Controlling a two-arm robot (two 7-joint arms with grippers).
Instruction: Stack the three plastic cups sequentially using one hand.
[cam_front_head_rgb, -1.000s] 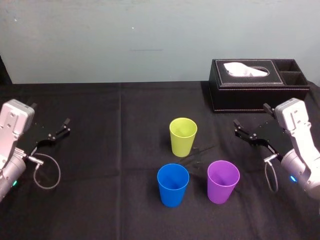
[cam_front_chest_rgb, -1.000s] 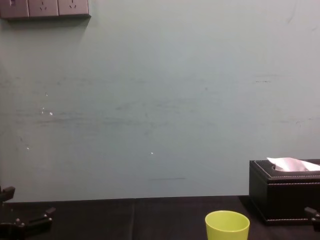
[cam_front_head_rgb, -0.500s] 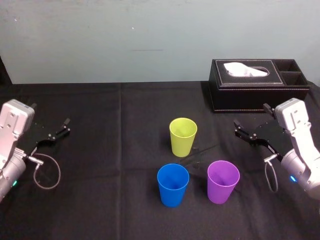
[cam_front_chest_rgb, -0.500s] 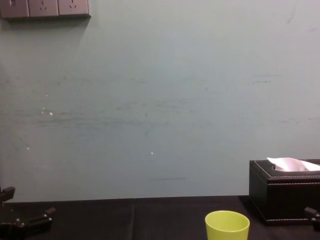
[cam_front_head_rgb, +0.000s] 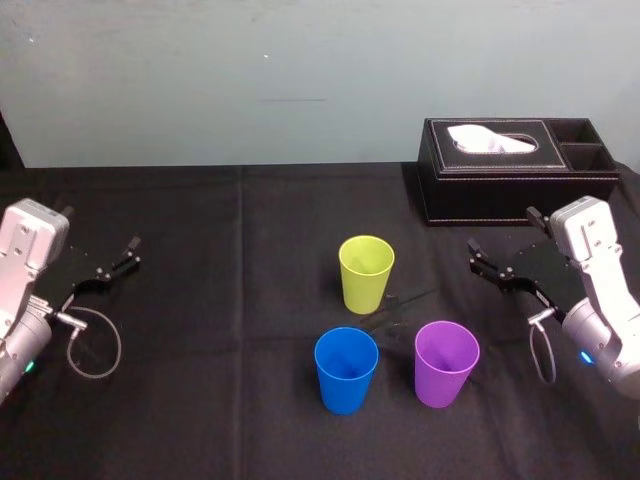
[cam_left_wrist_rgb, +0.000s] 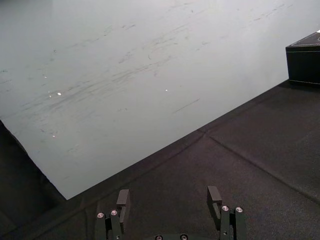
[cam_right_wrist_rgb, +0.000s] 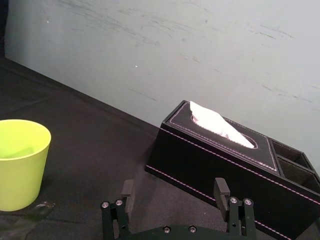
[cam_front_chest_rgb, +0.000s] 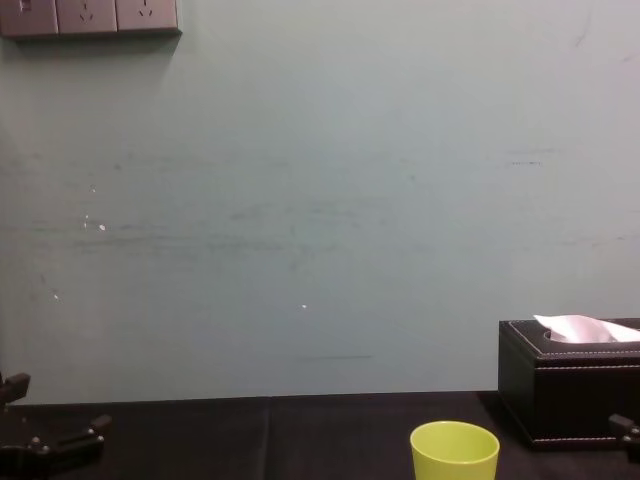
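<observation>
While both arms hang clear of the cups and nothing is stacked yet, the risks all lie ahead of you. At far left the left gripper hovers low over the black-clothed table, fingers spread wide and holding nothing, well apart from the cups. Near the middle stands the blue cup, closest to you, upright and mouth up. Just behind it and slightly right is the lime-green cup, also upright. To the right of the blue one stands the purple cup, near it but not touching. A thin scrap of something lies on the cloth between the green and purple cups; you cannot tell what it is. Further right the right gripper hovers with fingers spread and empty, beside the purple cup and in front of the black tissue box. Expect trouble from the close grouping: a spread finger coming down on one cup could knock its neighbour over, and smooth tapered plastic will likely slip or tilt in a pinch on the rim. A cup lowered off-centre may catch the lower rim and tip the stack. A wide swing of the right arm could clip the tissue box. As for writing, none can be read on the cups, the box or either gripper, and the wall sockets high on the left carry no legible marking.
</observation>
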